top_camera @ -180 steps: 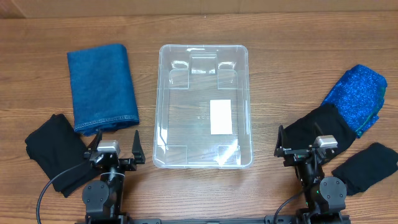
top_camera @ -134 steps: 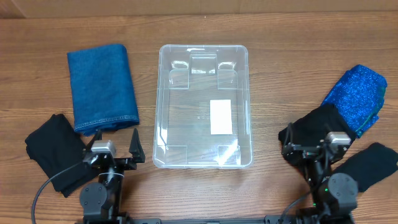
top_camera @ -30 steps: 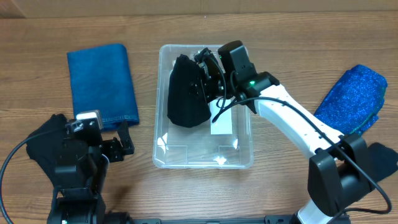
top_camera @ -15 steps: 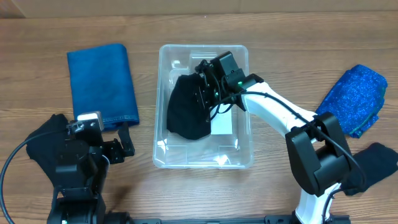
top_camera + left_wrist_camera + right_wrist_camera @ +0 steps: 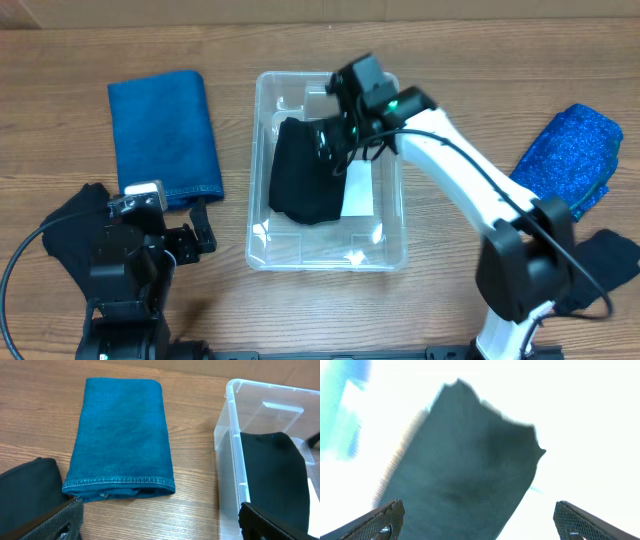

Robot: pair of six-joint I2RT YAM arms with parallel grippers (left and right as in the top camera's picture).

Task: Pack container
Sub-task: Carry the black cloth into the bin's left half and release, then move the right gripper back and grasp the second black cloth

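Observation:
The clear plastic container (image 5: 258, 150) stands mid-table, with a white label (image 5: 358, 190) on its base. A black folded cloth (image 5: 300, 180) lies inside it against the left wall and also shows in the left wrist view (image 5: 272, 475), behind the container's wall (image 5: 235, 425). My right gripper (image 5: 335, 145) hangs open just above the cloth's far end. In the right wrist view the cloth (image 5: 465, 455) lies below the spread fingers (image 5: 480, 515). My left gripper (image 5: 190, 235) is open and empty (image 5: 160, 520), raised high left of the container.
A folded blue denim cloth (image 5: 165, 140) lies left of the container, also in the left wrist view (image 5: 122, 440). A black cloth (image 5: 70, 225) lies under my left arm. A sparkly blue cloth (image 5: 570, 155) and another black cloth (image 5: 605, 255) lie at the right.
My right gripper lowered the black cloth into the container, let it go and drew back toward the far end. The left arm has not moved in the last second.

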